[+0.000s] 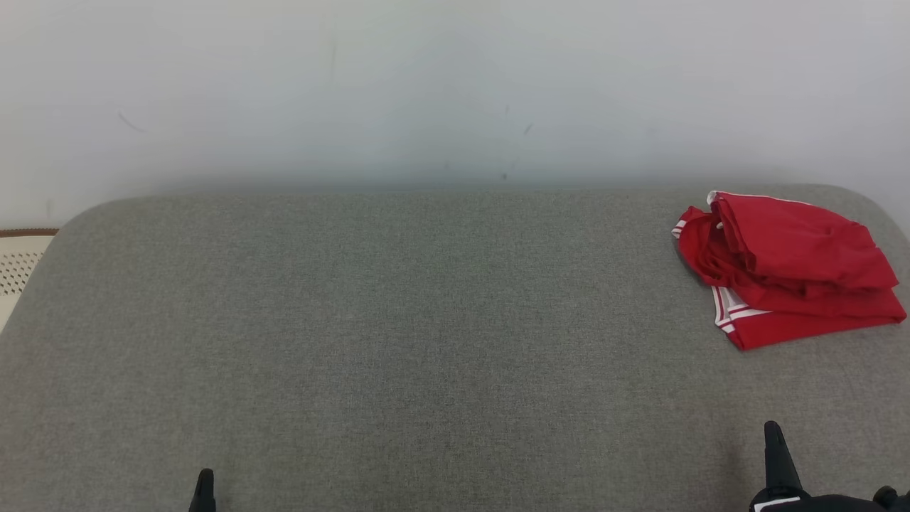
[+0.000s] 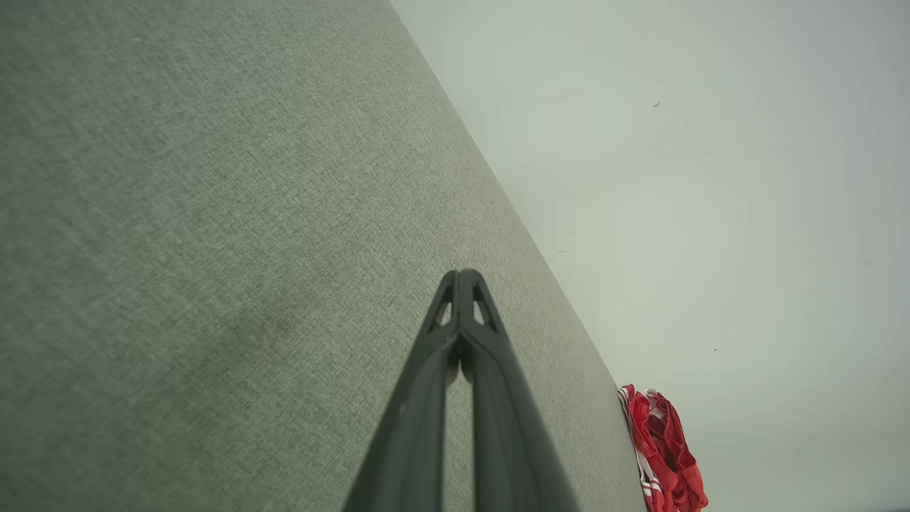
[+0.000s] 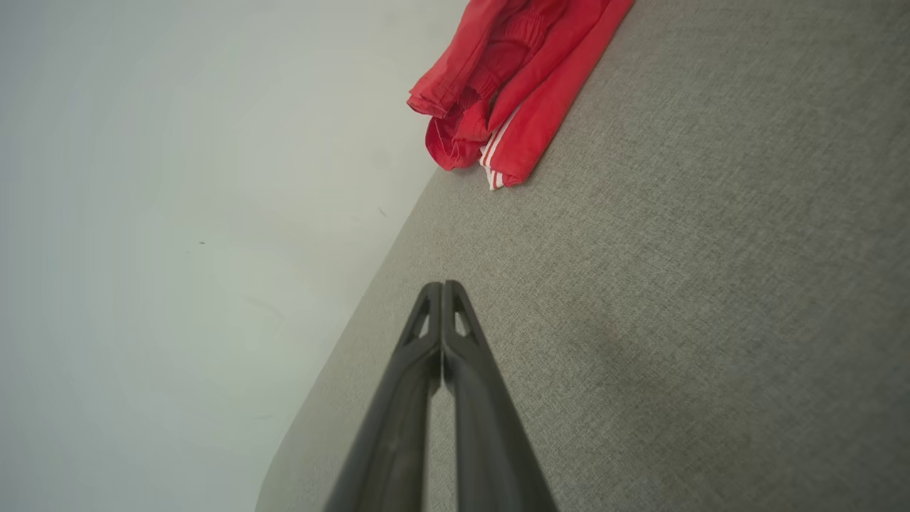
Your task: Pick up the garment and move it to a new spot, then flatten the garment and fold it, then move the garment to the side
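One garment [image 1: 789, 270], red with white stripes, is laid folded in a loose bundle at the far right corner of the grey worktop [image 1: 398, 320], close to the far and right edges. Its long axis is set roughly left to right, with the striped hem at the near-left end.

Two grippers are counted at the near edge, left gripper [image 1: 202, 492] and right gripper [image 1: 777, 444], each with fingers pressed together. Broad bare worktop is left between them and to the garment's left.

You see a red garment [image 1: 789, 267] with white stripes, a heathered grey worktop [image 1: 426, 341] — and a pale grey-white wall [image 1: 426, 85].
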Controlling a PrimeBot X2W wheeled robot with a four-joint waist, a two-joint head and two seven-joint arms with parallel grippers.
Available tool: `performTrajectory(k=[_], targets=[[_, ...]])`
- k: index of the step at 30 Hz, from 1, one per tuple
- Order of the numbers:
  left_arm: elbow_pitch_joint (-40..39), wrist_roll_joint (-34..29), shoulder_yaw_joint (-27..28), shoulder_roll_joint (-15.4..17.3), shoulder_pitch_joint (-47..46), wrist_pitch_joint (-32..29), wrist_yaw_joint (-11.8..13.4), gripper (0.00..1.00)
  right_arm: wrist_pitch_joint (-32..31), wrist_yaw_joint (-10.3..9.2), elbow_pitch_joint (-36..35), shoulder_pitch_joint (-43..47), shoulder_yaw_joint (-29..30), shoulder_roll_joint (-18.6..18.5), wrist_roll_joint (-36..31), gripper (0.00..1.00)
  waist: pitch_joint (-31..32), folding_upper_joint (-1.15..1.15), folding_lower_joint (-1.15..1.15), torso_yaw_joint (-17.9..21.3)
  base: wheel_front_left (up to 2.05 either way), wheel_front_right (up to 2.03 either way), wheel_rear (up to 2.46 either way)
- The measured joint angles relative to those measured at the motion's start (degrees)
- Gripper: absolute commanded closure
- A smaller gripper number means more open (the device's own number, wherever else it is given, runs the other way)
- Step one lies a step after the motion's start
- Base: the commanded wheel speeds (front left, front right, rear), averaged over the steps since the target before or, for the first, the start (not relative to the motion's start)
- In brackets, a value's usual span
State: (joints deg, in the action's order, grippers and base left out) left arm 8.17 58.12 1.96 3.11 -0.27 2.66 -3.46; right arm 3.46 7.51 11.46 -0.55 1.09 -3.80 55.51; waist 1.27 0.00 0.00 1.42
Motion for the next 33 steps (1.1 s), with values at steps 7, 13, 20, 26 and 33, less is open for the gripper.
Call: performTrajectory(k=[7,13,20,26,33], targets=[[0.82,4.36,0.44,-0.01,-0.65,-1.13,-0.51,1.00,-1.25,0.00,-0.05,-0.14,0.81,0.02,4.87,1.00,-0.17,0.00,0.00,-0.14,0.00,0.00,0.00],[1.25,7.93,0.78,-0.01,-1.18,-2.11,-0.98,1.00,-2.19,0.00,-0.10,-0.38,1.45,0.05,8.75,1.00,-0.31,0.00,0.00,-0.26,0.00,0.00,0.00],[2.01,11.78,1.04,-0.03,-2.03,-3.14,-1.48,1.00,-3.32,0.00,-0.13,-0.99,2.14,0.10,12.93,1.00,-0.48,0.00,0.00,-0.40,0.00,0.00,0.00],[2.52,15.05,1.27,-0.04,-2.32,-4.06,-1.58,1.00,-4.09,-0.01,-0.18,-1.13,2.76,0.15,16.39,1.00,-0.62,0.00,0.00,-0.52,0.00,0.00,0.00],[3.03,18.61,1.53,-0.07,-2.87,-5.02,-2.07,1.00,-5.06,-0.01,-0.18,-1.26,3.42,0.23,20.22,1.00,-0.79,0.00,0.00,-0.66,0.00,0.00,0.00]])
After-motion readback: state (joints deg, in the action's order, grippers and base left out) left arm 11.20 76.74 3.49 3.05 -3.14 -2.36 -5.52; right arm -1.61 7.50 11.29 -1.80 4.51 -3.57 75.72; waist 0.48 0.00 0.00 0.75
